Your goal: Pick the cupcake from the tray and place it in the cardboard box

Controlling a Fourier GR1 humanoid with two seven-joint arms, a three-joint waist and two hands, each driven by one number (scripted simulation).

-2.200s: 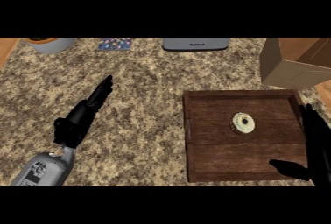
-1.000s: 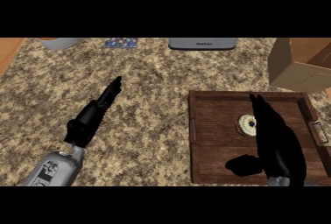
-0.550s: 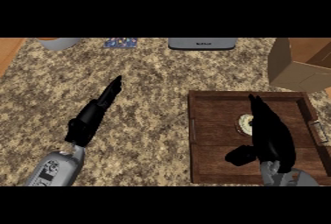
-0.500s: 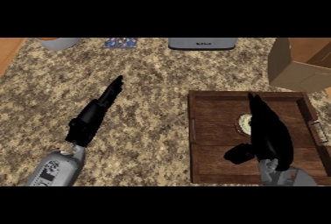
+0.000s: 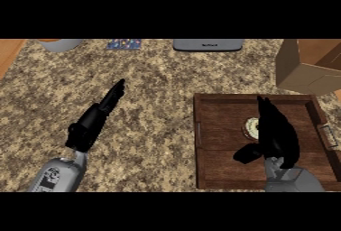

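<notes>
A dark wooden tray (image 5: 220, 167) lies at the right of the counter. On it sits the cupcake (image 5: 251, 127), pale with a cream top, partly hidden by my right hand (image 5: 276, 135). That hand stands over the tray with its fingers straight and pointing away, just right of the cupcake, its thumb out to the lower left. The cardboard box (image 5: 310, 65) stands open beyond the tray at the far right. My left hand (image 5: 96, 119) rests open over the counter at the left, fingers straight.
A grey appliance (image 5: 208, 44) sits at the back centre. A small blue patterned item (image 5: 124, 43) and a grey bowl (image 5: 60, 43) lie at the back left. The counter's wooden edge (image 5: 8, 54) shows at far left.
My right hand has come in from the tray's right edge to stand over the tray beside the cupcake, hiding part of it. The left hand has barely moved.
</notes>
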